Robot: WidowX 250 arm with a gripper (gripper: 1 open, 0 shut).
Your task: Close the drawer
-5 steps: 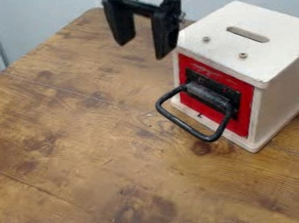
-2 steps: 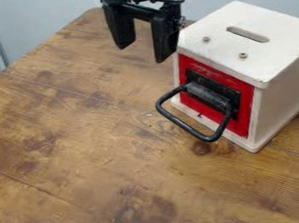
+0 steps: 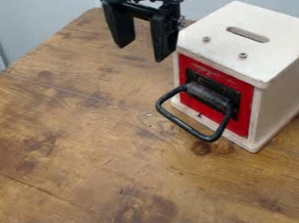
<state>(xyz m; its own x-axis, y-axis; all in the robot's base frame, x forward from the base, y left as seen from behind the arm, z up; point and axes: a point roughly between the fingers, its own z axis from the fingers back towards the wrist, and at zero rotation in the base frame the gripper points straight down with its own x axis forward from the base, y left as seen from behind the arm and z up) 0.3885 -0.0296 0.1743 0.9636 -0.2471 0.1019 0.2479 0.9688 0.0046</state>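
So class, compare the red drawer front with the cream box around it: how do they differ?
The drawer is red; the cream box is pale. The drawer carries a black loop handle on its front; the cream box has a slot and two screws on top. The drawer is smaller and sits inside the cream box. Both are box-shaped, but only the cream box rests on the wooden table.

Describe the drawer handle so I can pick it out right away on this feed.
Find the cream wooden box at the right of the wooden table. Its red drawer faces left. From that front, the handle sticks out over the table: a large black rectangular loop, the only open ring here.
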